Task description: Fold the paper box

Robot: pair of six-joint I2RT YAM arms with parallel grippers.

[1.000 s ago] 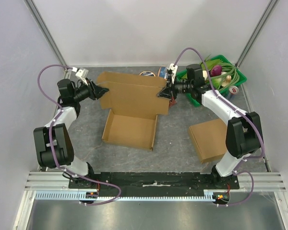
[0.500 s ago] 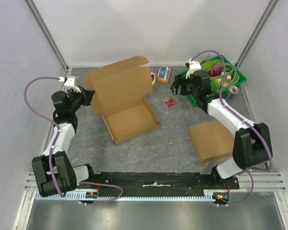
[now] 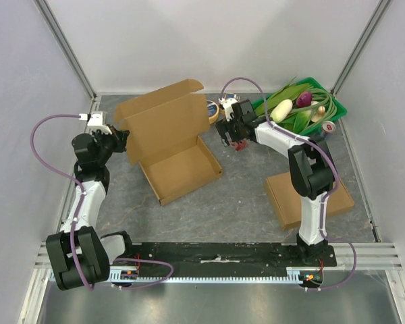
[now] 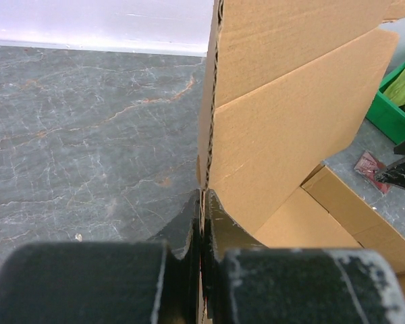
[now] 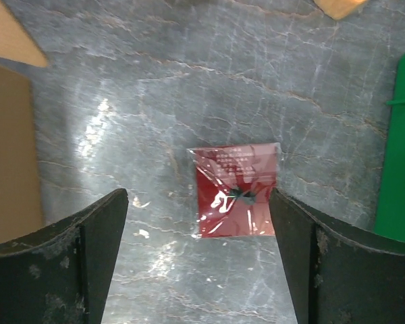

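the box (image 3: 182,170) sits at about 9 o'clock from the table's (image 3: 243,202) middle. its tray has low walls that look already formed, and its lid (image 3: 163,120) stands up along the 11 o'clock side. i judge the fold roughly half done: the lid has yet to come down and its flaps to be tucked in. the left gripper (image 4: 202,197), at the box's 9 o'clock, is pinched tight on the lid's side edge. the right gripper (image 3: 227,132), at the box's 2 o'clock, has its jaws spread wide over a red packet (image 5: 236,190) and holds nothing. a green bin (image 3: 339,108) is further out at 2 o'clock and a flat carton (image 3: 293,199) at 4 o'clock.
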